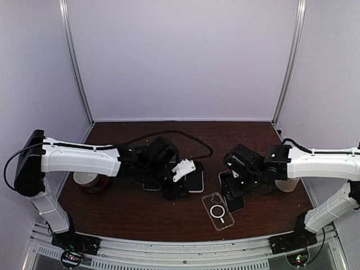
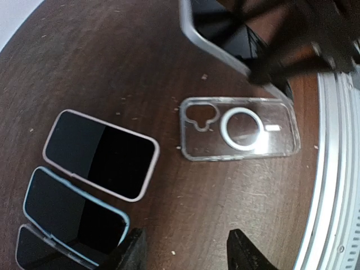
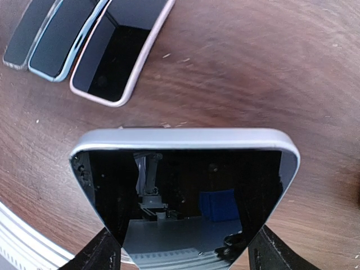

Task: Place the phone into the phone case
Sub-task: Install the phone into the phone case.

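A silver-edged phone [image 3: 185, 191] with a dark screen is gripped across its width by my right gripper [image 3: 185, 253], tilted above the table. From above, this phone [image 1: 236, 199] hangs just up and right of the clear phone case [image 1: 218, 211], which lies flat and empty near the front edge. In the left wrist view the case [image 2: 239, 128] shows its white ring and camera cut-out, with the held phone [image 2: 225, 39] over its far end. My left gripper [image 2: 188, 253] is open over bare wood, left of the case, with nothing between its fingers [image 2: 132, 250].
Three other phones lie side by side: a pink-edged one [image 2: 101, 154], a blue-edged one [image 2: 73, 216] and a third [image 2: 34, 256], close to my left fingers. A cup [image 1: 87, 180] stands at the left and another cup [image 1: 288, 184] at the right. The metal table rail [image 2: 337, 185] runs beside the case.
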